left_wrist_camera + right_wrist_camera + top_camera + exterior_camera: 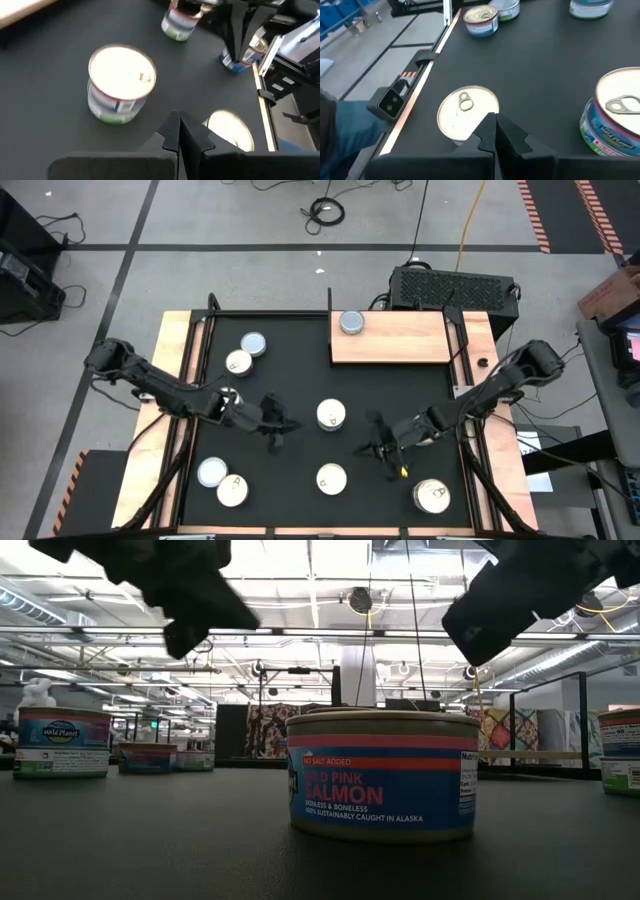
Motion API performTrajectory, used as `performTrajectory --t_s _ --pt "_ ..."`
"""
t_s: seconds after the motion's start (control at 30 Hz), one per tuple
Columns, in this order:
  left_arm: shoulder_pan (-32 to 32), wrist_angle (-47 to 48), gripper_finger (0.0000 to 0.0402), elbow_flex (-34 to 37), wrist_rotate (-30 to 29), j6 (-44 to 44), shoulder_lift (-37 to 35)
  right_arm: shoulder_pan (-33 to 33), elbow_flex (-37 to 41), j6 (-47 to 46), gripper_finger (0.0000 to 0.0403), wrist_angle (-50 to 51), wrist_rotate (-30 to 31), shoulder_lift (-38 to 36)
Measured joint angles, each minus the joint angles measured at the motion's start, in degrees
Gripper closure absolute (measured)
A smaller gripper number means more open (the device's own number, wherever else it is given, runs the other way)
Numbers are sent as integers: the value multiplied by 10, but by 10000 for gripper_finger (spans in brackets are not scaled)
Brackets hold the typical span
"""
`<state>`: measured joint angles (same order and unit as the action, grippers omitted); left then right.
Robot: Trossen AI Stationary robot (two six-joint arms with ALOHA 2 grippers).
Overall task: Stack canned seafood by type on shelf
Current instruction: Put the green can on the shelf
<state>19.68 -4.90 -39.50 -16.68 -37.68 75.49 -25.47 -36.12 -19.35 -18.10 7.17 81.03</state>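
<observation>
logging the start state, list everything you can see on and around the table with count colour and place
cans on mat: nine, two silver-topped, seven cream-topped, spread over the mat
can on shelf: one, silver top, far left corner of the shelf
shelf: one, light wood, far right part of the table
mat: one, black, covers most of the table
black box: one, on the floor behind the table
cables: black coil, on the floor farther back
left gripper: shut, empty, over the mat left of centre
right gripper: shut, empty, over the mat right of centre
</observation>
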Motion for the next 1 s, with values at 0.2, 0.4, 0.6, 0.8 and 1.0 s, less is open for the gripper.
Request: performTrajectory --t_s 0.2,0.4,0.6,0.8,1.0 --pt "-66 315 395 -81 4 -20 -61 3 0 6 403 -8 0 4" --pt "-263 446 395 -95 61 63 -133 12 0 5 403 -17 31 4" --pt "-484 489 395 -95 186 157 -153 80 0 22 403 -84 132 26" --pt "-636 485 395 -95 243 240 -117 150 0 21 403 -161 63 63" --pt "-761 480 396 -102 335 278 -29 165 0 9 403 -171 30 69"
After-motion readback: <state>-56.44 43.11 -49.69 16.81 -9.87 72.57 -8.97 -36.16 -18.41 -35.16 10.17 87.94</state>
